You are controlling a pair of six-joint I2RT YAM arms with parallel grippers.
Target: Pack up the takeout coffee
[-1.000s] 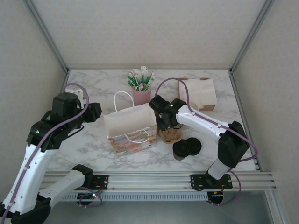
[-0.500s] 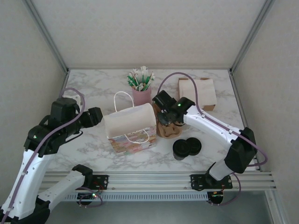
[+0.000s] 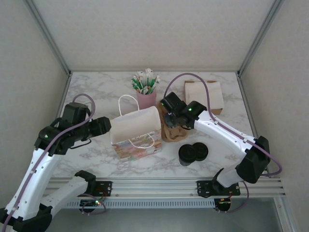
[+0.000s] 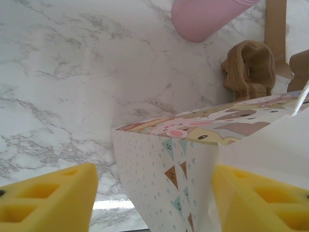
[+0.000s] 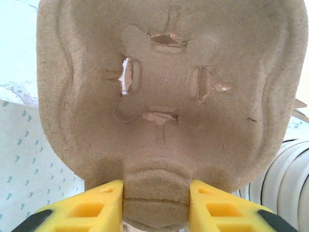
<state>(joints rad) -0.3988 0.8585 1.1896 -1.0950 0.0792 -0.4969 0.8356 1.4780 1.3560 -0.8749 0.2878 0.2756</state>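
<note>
- My left gripper (image 3: 107, 126) sits at the left end of the bag (image 3: 135, 128); on its wrist camera the yellow fingers (image 4: 48, 198) stand well apart, with the bag's near corner (image 4: 193, 145) between them; the left finger is clear of the paper, and I cannot tell whether the right one touches it.
- My right gripper (image 3: 169, 121) is just right of the bag, well above the table (image 3: 96, 96); its fingers (image 5: 96, 203) are clamped on a tab at the edge of the pulp carrier (image 5: 164, 87), whose underside faces that camera.
- From above, the carrier (image 3: 174, 131) hangs tilted under the right gripper, beside the bag's right end; I cannot tell whether its lower edge rests on the table.
- The bag stands upright in the middle, back white handle up, front one hanging down.
- The coffee: I cannot pick it out for sure; two black round tops (image 3: 193, 153) sit side by side, touching, near the front right of the bag; whether a cup stands under either I cannot tell from above.
- Behind the bag stands a pink cup (image 3: 146, 99) of wrapped sticks; a brown box (image 3: 203, 95) with white sheets on top lies at the back right.
</note>
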